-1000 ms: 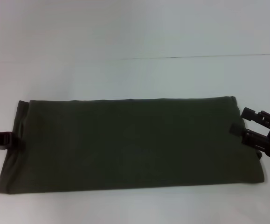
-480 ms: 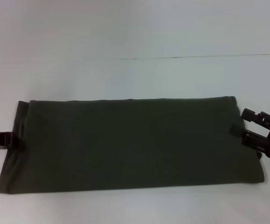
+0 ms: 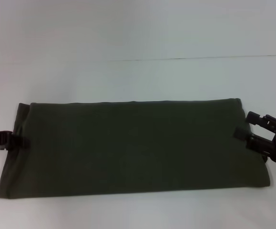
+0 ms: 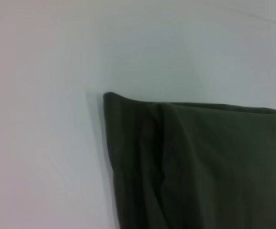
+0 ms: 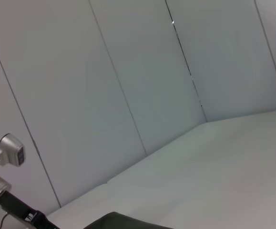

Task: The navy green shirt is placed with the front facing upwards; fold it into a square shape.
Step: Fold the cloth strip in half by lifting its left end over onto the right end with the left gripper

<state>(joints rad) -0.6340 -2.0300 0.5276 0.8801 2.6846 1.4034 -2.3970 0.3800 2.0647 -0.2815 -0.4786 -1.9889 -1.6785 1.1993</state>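
Note:
The navy green shirt (image 3: 133, 148) lies flat on the white table as a long, wide rectangle, plain green side up, with no lettering showing. My left gripper (image 3: 18, 141) is low at the middle of the shirt's left edge, its tip just over the cloth. My right gripper (image 3: 245, 125) stands open at the shirt's right edge near the far corner, one finger (image 3: 253, 116) beyond the cloth and the other (image 3: 240, 133) over it. The left wrist view shows a layered corner of the shirt (image 4: 199, 162). Only a sliver of the shirt (image 5: 121, 221) shows in the right wrist view.
The white table (image 3: 138, 81) runs wide beyond the shirt, with a thin seam line (image 3: 199, 58) across it at the back. Grey wall panels (image 5: 128, 71) rise behind the table. A silver and black arm part (image 5: 4, 191) shows at the side in the right wrist view.
My left gripper has slid a little to the right, its tip now over the shirt's left edge. The right gripper has stayed still over the right edge. The shirt lies as before.

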